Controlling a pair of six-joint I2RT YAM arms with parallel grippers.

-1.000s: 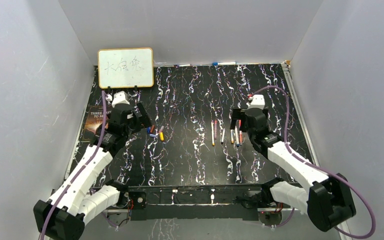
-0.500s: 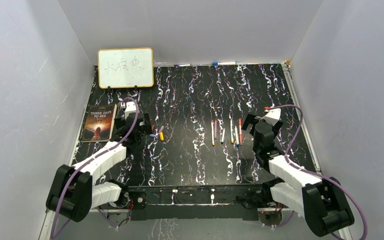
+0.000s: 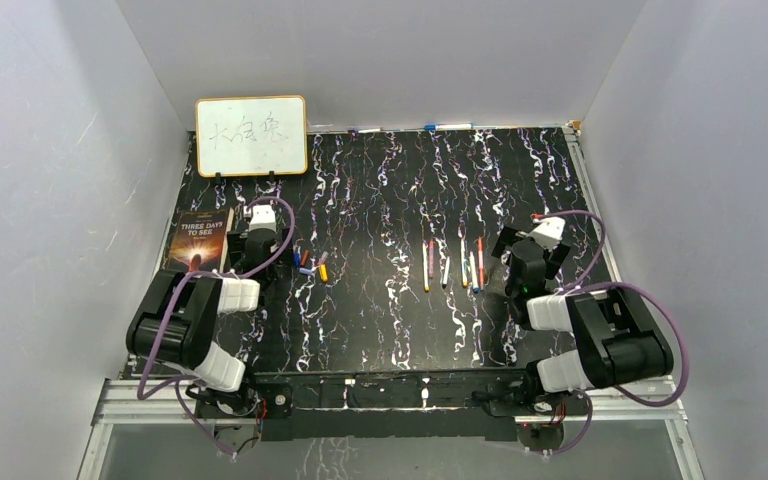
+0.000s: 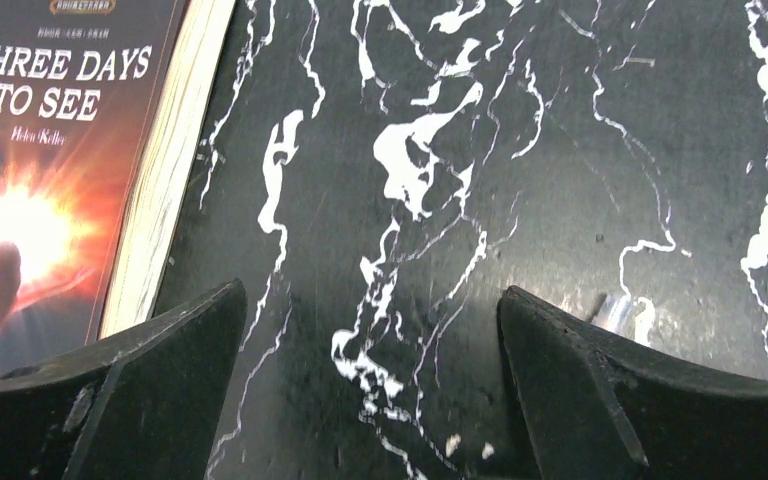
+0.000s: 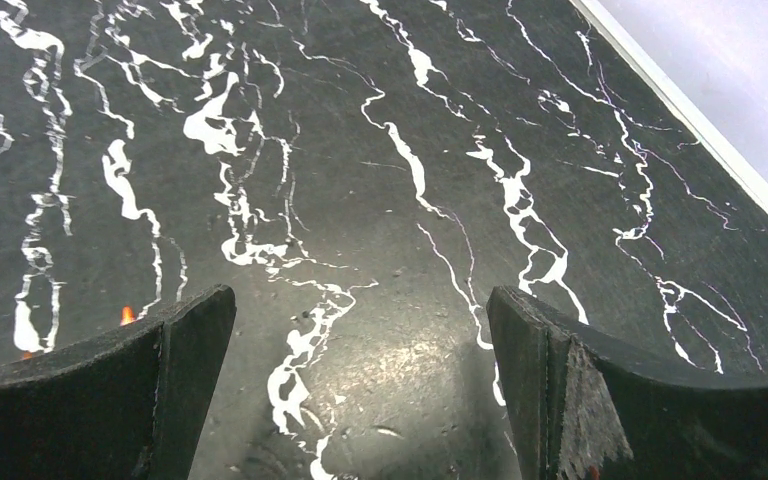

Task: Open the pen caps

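In the top view a small cluster of loose pen caps (image 3: 310, 266), blue, orange and yellow among them, lies on the black marbled table right of my left gripper (image 3: 256, 248). Several thin pens (image 3: 455, 265) lie side by side at centre right, left of my right gripper (image 3: 522, 262). Both arms are folded back near the table's sides. Both grippers are open and empty, low over bare table. The left wrist view shows its gripper (image 4: 372, 310) over bare marble beside a book. The right wrist view shows its gripper (image 5: 360, 310) over bare marble; only small orange bits of a pen or cap show at the lower left.
A book, "Three Days to See" (image 3: 198, 243), lies at the left edge and fills the left of the left wrist view (image 4: 50, 150). A small whiteboard (image 3: 251, 135) stands at the back left. Grey walls enclose the table; its right rim (image 5: 720, 150) shows.
Both arms have lowered toward the table. The left gripper moved away from the caps toward the book. The right gripper moved right, away from the pens.
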